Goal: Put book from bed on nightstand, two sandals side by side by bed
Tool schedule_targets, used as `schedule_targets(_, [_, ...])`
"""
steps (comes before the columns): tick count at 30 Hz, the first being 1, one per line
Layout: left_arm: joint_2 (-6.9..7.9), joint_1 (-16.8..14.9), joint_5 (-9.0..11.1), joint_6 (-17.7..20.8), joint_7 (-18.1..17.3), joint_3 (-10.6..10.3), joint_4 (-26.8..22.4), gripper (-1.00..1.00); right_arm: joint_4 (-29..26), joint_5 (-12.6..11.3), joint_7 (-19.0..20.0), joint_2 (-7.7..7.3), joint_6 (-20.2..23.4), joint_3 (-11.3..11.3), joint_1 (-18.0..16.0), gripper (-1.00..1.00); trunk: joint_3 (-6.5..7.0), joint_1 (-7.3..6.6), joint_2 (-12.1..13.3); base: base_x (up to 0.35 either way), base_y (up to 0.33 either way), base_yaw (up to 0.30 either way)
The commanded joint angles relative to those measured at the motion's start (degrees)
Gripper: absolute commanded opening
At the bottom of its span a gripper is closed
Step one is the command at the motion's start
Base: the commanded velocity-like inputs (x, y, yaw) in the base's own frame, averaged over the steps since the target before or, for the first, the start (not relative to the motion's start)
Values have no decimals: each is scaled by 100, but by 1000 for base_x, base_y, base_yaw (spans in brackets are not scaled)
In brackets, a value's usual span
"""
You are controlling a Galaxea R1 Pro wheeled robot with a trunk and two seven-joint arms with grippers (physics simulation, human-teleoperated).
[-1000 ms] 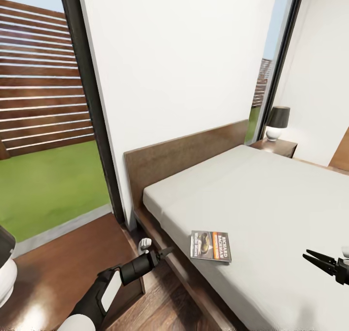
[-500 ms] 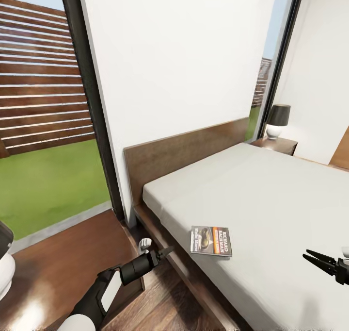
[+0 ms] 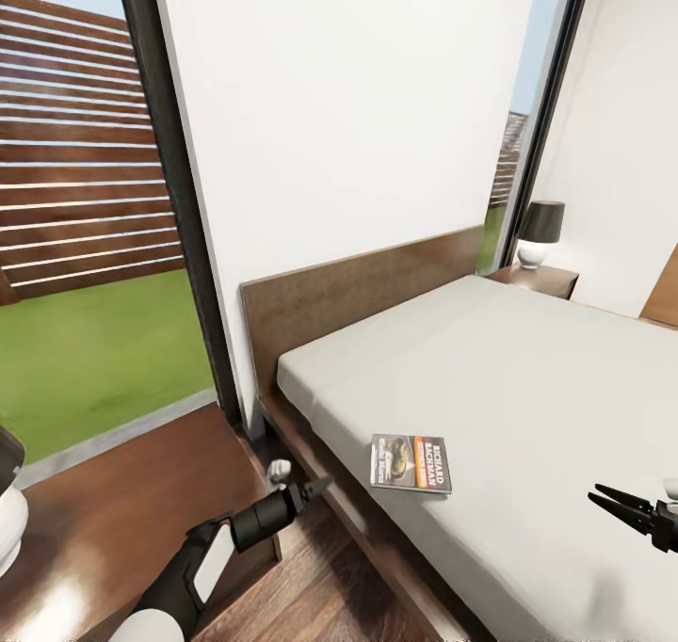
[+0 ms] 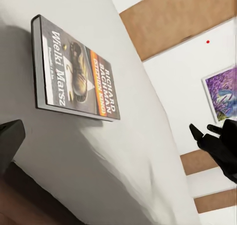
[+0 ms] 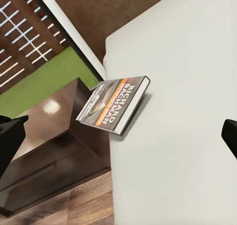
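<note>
The book (image 3: 411,463), dark with an orange band, lies flat near the edge of the bed (image 3: 527,378) on its grey mattress. My left gripper (image 3: 320,485) hangs open beside the bed frame, a short way left of the book and level with it. My right gripper (image 3: 603,497) hovers open over the mattress, right of the book and pointing at it. The left wrist view has the book (image 4: 74,71) close ahead, one of that gripper's fingers (image 4: 10,141), and the right gripper (image 4: 205,131) beyond. In the right wrist view the book (image 5: 114,104) lies ahead between spread fingers (image 5: 10,136). The sandals are out of view.
A dark wood nightstand (image 3: 122,501) stands under my left arm by the headboard (image 3: 367,289). A second nightstand (image 3: 541,282) with a dark-shaded lamp (image 3: 539,232) is beyond the bed. Tall windows flank the white wall.
The whole picture has shifted slightly, so the camera moved a little. Both grippers and the book keep their places.
</note>
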Motion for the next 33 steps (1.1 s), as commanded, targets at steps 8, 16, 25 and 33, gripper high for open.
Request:
schedule_targets(8, [99,-76,818,504,47,31,-32,100,2,-19,19,-1,51,-1,-3,100,-6,-1,-2,0,0,0])
schedule_targets(16, [172,-185,1253,533,82,41,-46,100,2,-15,19,-1,43,-1,-3,100,-6,-1,-2,0,0,0])
schedule_targets(25, [613,-191,1827,520,123,49,-35,100,2,-16,18,-1,45,-1,-3,100,-6,-1,-2,0,0,0])
schedule_targets(33, [716,-192,1861,507,424,64,-11,100,2,-19,19,-1,58,-1,-3,100,-6,-1,-2,0,0,0])
